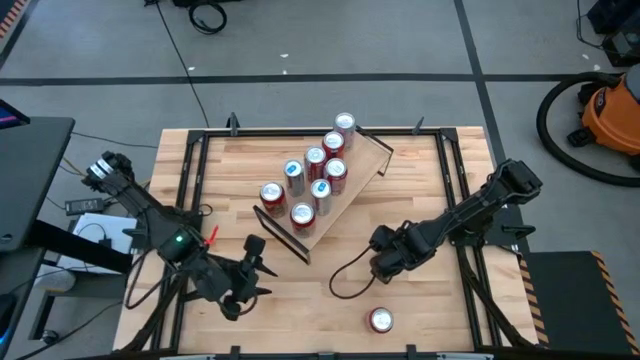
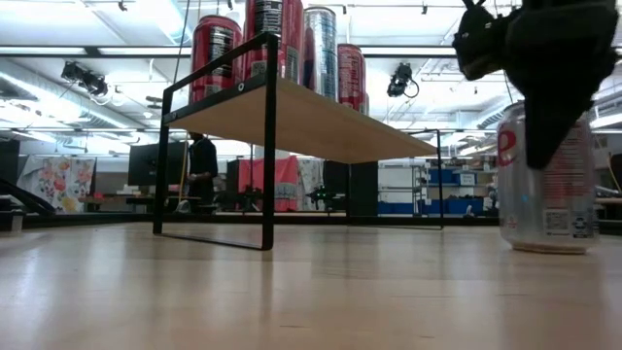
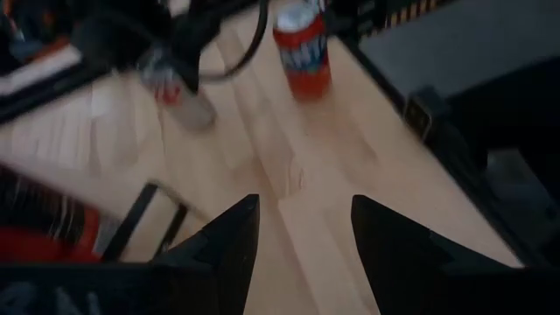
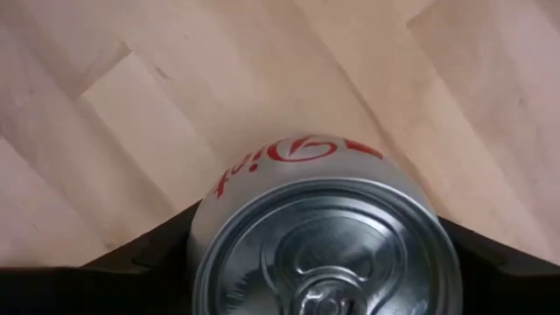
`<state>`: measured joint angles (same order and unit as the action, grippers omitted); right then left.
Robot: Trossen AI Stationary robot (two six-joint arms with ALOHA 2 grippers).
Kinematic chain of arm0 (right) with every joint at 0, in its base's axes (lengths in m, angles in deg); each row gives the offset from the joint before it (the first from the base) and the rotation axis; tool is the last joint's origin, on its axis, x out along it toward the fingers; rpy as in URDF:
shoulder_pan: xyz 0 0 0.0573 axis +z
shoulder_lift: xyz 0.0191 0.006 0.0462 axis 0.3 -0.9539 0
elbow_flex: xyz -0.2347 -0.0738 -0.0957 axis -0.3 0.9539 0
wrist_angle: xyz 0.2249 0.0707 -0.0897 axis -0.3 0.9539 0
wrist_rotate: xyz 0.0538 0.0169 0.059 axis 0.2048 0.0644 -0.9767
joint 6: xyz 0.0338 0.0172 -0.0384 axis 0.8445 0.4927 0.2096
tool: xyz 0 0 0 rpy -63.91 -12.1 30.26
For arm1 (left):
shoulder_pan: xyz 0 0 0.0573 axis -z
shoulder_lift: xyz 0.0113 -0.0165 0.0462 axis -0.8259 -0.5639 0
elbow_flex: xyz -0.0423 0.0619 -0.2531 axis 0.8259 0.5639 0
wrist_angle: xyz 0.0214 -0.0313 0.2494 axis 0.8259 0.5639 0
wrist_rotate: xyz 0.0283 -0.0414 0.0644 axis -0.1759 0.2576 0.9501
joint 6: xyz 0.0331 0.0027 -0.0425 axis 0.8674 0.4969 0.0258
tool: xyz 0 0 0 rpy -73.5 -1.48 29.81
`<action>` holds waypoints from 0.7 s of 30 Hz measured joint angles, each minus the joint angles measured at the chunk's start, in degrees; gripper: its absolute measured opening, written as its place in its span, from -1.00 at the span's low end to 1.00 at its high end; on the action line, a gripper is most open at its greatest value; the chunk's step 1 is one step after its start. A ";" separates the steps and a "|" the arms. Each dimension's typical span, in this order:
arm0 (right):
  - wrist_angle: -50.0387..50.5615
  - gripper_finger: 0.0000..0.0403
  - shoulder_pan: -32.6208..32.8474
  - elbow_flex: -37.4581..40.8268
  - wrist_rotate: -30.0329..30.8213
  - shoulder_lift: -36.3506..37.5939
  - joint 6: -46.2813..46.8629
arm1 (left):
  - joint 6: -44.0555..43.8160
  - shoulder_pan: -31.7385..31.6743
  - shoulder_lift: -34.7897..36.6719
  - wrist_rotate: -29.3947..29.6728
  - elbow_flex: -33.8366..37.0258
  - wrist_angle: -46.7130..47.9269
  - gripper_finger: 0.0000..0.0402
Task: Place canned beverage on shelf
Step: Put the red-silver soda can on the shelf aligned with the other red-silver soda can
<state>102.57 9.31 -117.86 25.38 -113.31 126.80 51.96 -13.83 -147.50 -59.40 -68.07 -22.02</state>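
Observation:
The shelf (image 1: 362, 172), a light-wood plank on black end frames, stands slantwise at the table's middle and carries several upright cans (image 1: 316, 160); it also shows in the low view (image 2: 311, 122). My right gripper (image 1: 385, 260) is at the near right, shut on a silver can (image 4: 324, 245) that stands on the table (image 2: 544, 194). A red can (image 1: 381, 320) stands alone near the front edge. My left gripper (image 1: 256, 272) is open and empty at the near left, its fingers (image 3: 236, 236) pointing toward the right gripper. My right gripper pinches the silver can between its two fingers, one on each side of its upper wall (image 4: 206, 236), just below the rim. The fingers come from above, pointing down. The can is upright, its base on the tabletop (image 2: 546, 245).
Black metal rails (image 1: 455, 190) run along the table's left and right sides. A black cable (image 1: 345, 280) loops above the wood beside the right gripper. Bare wood lies between the two grippers and in front of the shelf (image 1: 310, 300).

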 joint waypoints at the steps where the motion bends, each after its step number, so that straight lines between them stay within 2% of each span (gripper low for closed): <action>1: 0.12 0.54 -0.44 0.00 0.10 0.07 -1.00 | 1.29 0.10 -0.06 0.03 1.46 -3.08 -0.04; 6: 0.29 0.56 -1.55 0.11 1.22 0.97 -6.02 | 7.34 0.88 -0.29 1.29 7.16 -12.80 -0.04; 10: 0.06 0.61 -2.77 0.11 1.66 1.91 -8.67 | 9.05 -0.30 -0.25 2.89 7.35 -16.23 -0.04; 17: -0.01 0.60 -5.52 0.11 0.65 2.26 -13.62 | 12.09 -3.64 -0.17 3.42 7.32 -26.03 -0.04; 21: 1.41 0.59 -6.64 0.11 0.34 3.14 -17.33 | 11.17 -4.05 1.58 4.15 7.37 -25.89 -0.04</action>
<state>103.98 2.67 -117.75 25.71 -110.16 109.47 63.14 -17.88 -145.93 -55.25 -60.70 -47.90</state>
